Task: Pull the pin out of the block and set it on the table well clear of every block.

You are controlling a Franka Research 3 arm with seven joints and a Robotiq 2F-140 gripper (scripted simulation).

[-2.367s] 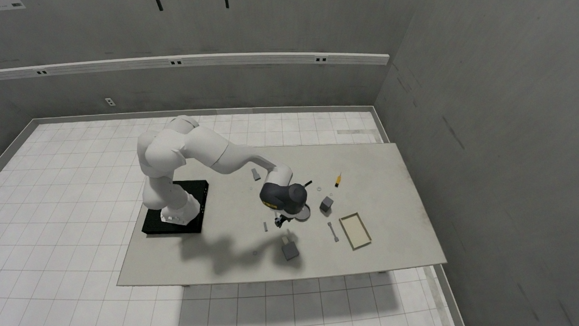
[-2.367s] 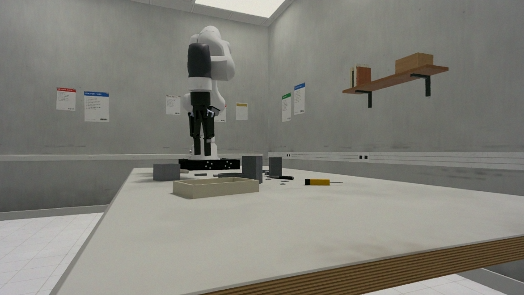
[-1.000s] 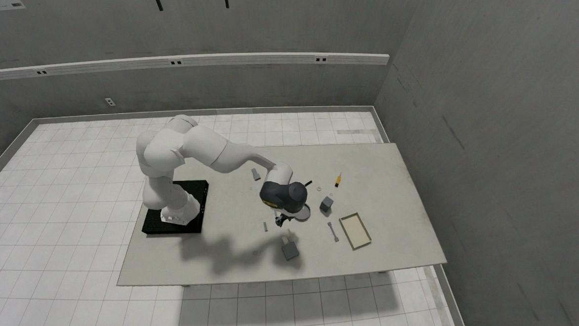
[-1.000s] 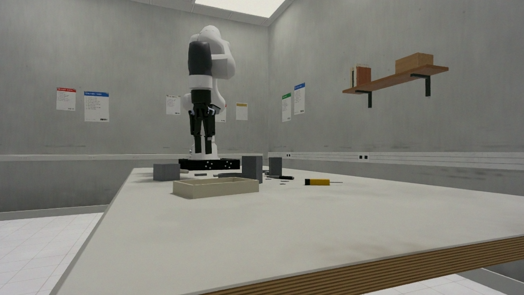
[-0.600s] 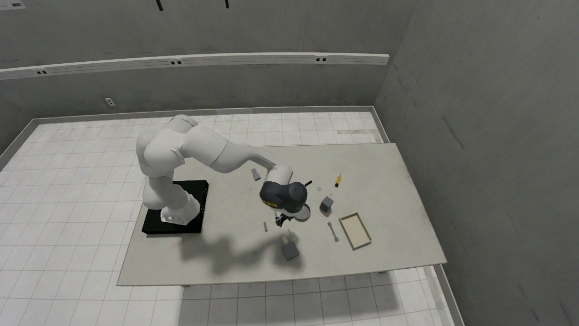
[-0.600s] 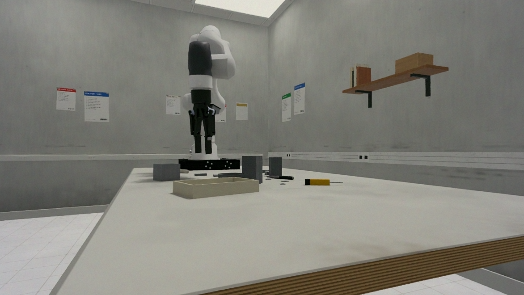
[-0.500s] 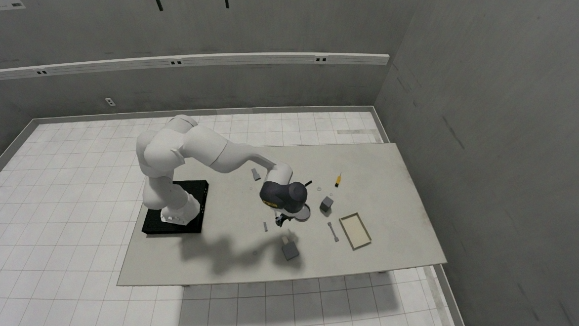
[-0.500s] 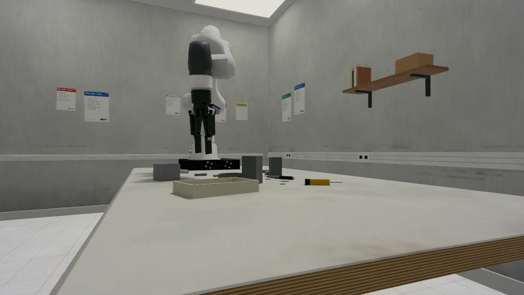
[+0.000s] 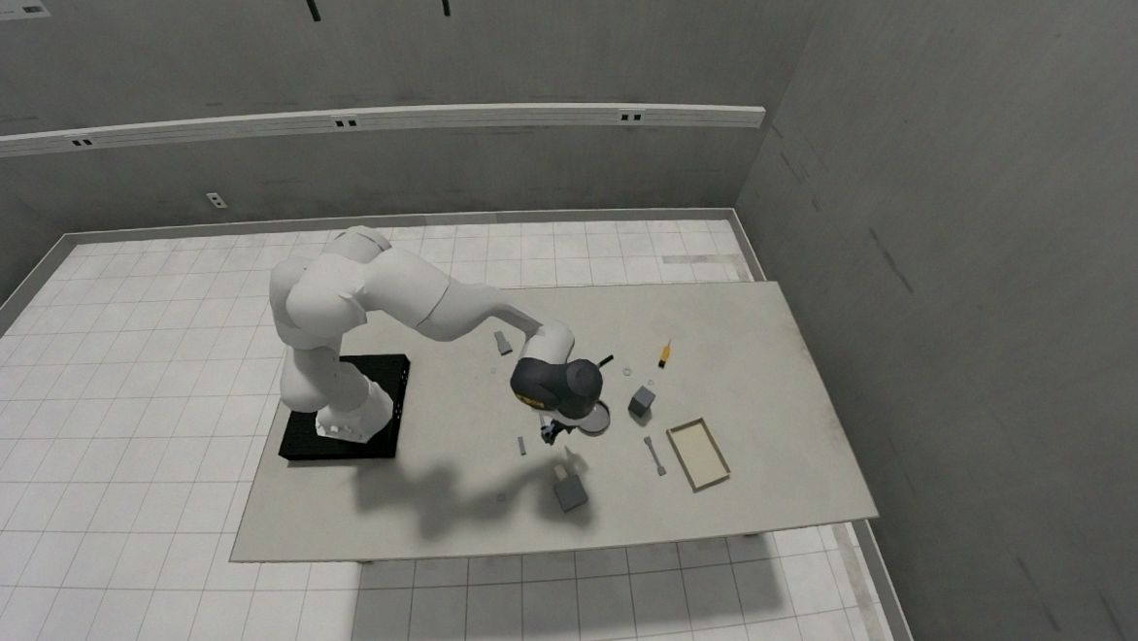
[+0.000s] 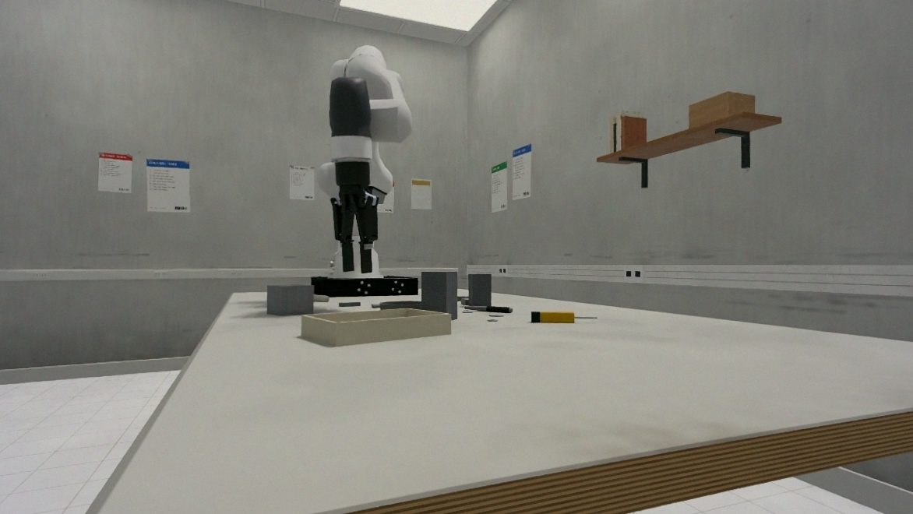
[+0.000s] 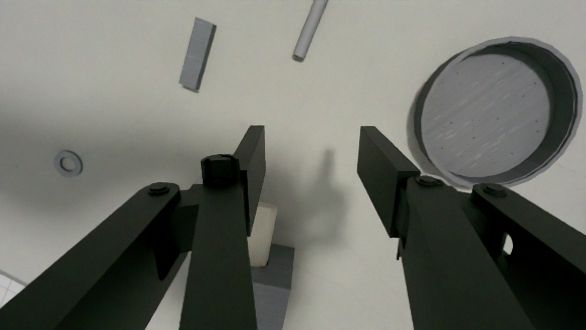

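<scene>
A cream pin [image 11: 262,232] sticks out of the side of a grey block [image 11: 272,280] at the bottom of the wrist view; my left finger covers part of it. From above, the pin [image 9: 562,472] and its block [image 9: 570,493] sit near the table's front edge. The block also shows in the low side view [image 10: 290,298]. My gripper [image 11: 311,149] hangs above the table, fingers pointing down, partly open with nothing between them. It also shows from above [image 9: 549,433] and from the side [image 10: 356,265], a short way from the pin's block on the robot's side.
A round grey dish [image 11: 495,110] lies right of the fingers. A flat grey bar [image 11: 197,54], a short rod [image 11: 310,30] and a washer [image 11: 68,162] lie on the table. A cream tray [image 9: 697,454], a second block [image 9: 641,400] and a yellow screwdriver [image 9: 664,354] are further right.
</scene>
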